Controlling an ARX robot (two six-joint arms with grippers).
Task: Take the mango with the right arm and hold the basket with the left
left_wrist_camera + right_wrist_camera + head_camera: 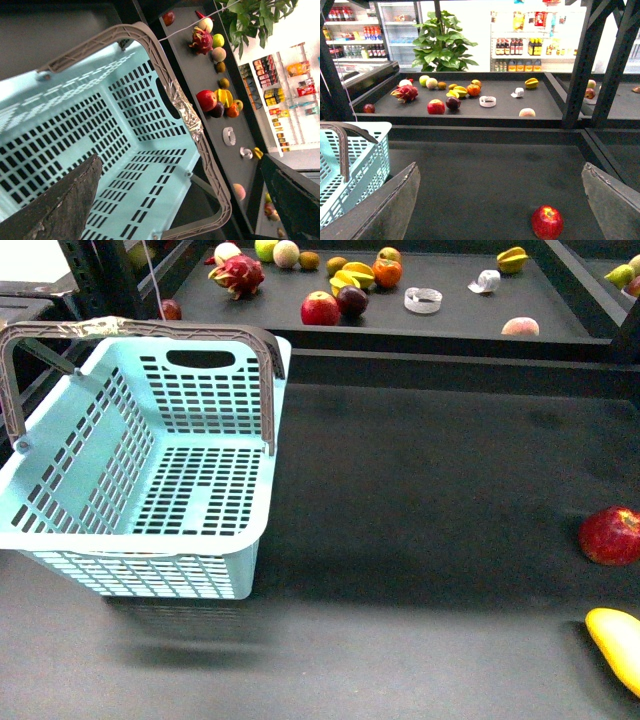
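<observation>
The light blue basket (150, 470) stands empty at the left of the dark table, one grey-brown handle (130, 332) raised over it. The yellow mango (618, 644) lies at the front right edge, just in front of a red apple (610, 535). Neither arm shows in the front view. My left gripper (185, 200) is open above the basket (100, 130), its fingers apart on either side of the handle (185, 107). My right gripper (500, 200) is open above the table, the red apple (547, 221) between its spread fingers and beyond them. The mango is out of the right wrist view.
A raised dark shelf (450, 325) behind the table holds several fruits, among them a dragon fruit (238, 275), a red apple (320, 308), a starfruit (512, 258) and a peach (520, 327). A dark post (580, 65) stands at the right.
</observation>
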